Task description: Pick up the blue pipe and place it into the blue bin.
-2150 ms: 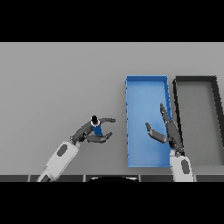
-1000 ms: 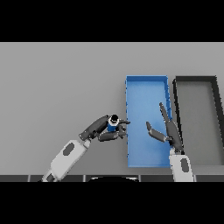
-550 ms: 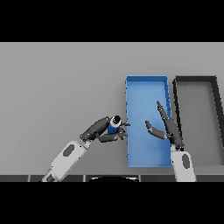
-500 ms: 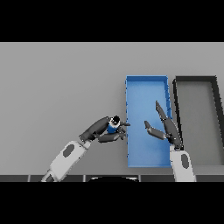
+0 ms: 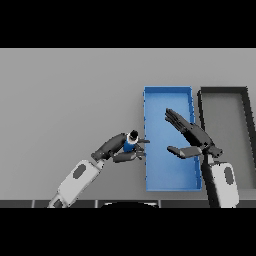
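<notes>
Head view, looking down on the grey counter [image 5: 65,95]. Left robot hand [image 5: 119,148] comes in from the lower left on a white and grey arm, fingers and thumb curled round the blue pipe [image 5: 130,145]. The pipe is short and blue-bodied, with a pale band and a dark end [image 5: 133,134] at the top, tilted up and toward the right. It sits in the hand's grip just beside the left wall of the blue bin [image 5: 147,150], outside the bin; the lower fingertips reach right up to that wall or slightly over it, which I cannot tell apart. Whether the pipe is touching the counter or is raised off it I cannot tell. The blue bin is a long rectangular tray, running away from the robot, right of centre. Right robot hand [image 5: 192,137] hangs over the bin's right half, fingers straight and spread, pointing up and left, thumb sticking out toward the left over the bin floor; it grips nothing. Its white forearm rises from the lower edge just right of the bin. A dark grey bin [image 5: 202,107] of like shape lies just beside the blue one on the right, the two near-parallel.
</notes>
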`<act>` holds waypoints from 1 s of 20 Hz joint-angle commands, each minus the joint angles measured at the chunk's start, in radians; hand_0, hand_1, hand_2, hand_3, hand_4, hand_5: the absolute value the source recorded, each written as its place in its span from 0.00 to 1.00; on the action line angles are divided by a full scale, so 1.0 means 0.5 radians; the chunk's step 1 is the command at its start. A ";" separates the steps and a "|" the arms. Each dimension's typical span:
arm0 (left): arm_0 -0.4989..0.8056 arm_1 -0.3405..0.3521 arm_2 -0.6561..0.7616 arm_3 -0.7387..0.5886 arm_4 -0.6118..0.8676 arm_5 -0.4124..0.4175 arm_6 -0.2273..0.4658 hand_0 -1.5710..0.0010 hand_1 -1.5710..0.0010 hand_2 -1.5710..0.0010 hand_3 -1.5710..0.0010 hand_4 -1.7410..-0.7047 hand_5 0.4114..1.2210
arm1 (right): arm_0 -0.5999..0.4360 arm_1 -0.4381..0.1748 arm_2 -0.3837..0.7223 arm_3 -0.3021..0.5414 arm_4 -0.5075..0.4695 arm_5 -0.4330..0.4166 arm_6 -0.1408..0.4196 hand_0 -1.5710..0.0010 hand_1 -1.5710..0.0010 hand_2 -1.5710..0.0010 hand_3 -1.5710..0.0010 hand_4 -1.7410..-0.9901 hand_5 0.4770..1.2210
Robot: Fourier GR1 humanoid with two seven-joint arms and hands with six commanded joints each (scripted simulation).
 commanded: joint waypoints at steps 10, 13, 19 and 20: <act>-0.024 -0.001 0.018 0.002 -0.012 -0.035 0.011 0.00 0.00 0.00 0.08 0.01 1.00 | -0.485 -0.028 0.307 -0.152 -0.139 0.225 0.266 1.00 1.00 1.00 1.00 0.56 0.02; 0.011 0.008 0.002 -0.017 -0.020 -0.070 -0.075 0.00 0.00 0.00 0.05 0.11 1.00 | -0.607 0.032 0.380 -0.126 -0.117 0.268 0.278 1.00 1.00 1.00 1.00 0.63 0.04; -0.019 0.009 0.058 0.029 -0.039 -0.140 -0.037 0.00 0.00 0.00 0.01 0.23 1.00 | -0.825 0.201 0.492 0.049 -0.023 0.255 0.416 1.00 1.00 1.00 1.00 0.71 0.04; -0.008 0.000 0.060 0.018 -0.051 -0.146 -0.055 0.00 0.00 0.00 0.01 0.25 1.00 | -0.832 0.217 0.505 0.073 -0.032 0.274 0.420 1.00 1.00 1.00 1.00 0.71 0.03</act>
